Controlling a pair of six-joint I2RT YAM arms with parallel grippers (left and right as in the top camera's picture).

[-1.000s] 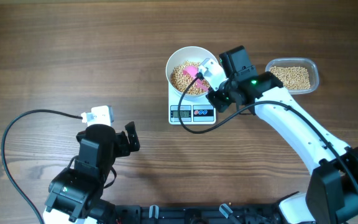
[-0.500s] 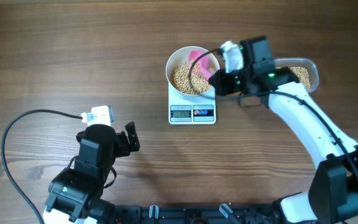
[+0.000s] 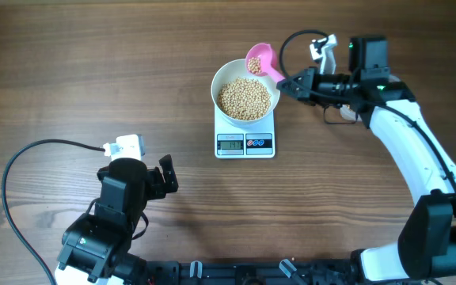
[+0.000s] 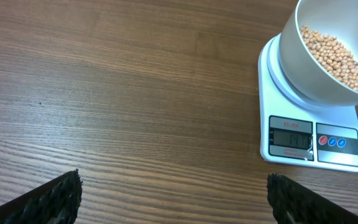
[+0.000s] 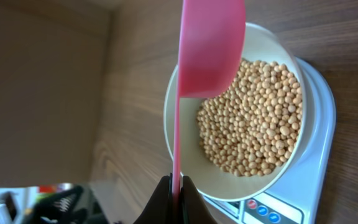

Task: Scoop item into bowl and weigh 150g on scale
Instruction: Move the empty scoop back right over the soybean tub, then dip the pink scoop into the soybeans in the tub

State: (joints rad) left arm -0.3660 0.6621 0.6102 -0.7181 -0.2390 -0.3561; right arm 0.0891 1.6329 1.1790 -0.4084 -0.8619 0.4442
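The white bowl [image 3: 245, 92] stands on the scale [image 3: 245, 144] and holds a heap of beige beans [image 3: 246, 97]. Just beyond the bowl's back right rim hangs a pink scoop [image 3: 259, 59] with a few beans in it. My right gripper [image 3: 290, 81] is shut on the scoop's thin handle. The right wrist view shows the scoop [image 5: 210, 50] edge-on above the bowl [image 5: 229, 183], the beans [image 5: 253, 118] and the scale [image 5: 309, 168], with the gripper [image 5: 176, 184] clamping the handle. My left gripper [image 3: 169, 176] stays open and empty at the front left, facing the bowl [image 4: 316, 81] and scale [image 4: 309, 140].
A black cable [image 3: 22, 158] loops over the wood at the left, ending at a white connector [image 3: 125, 146] by the left arm. The right arm [image 3: 402, 134] stretches across the right side of the table. Bare wood lies before the left gripper [image 4: 173, 194].
The right gripper has lifted the pink scoop out of the bowl and swung it back and to the right. The left arm has not moved.
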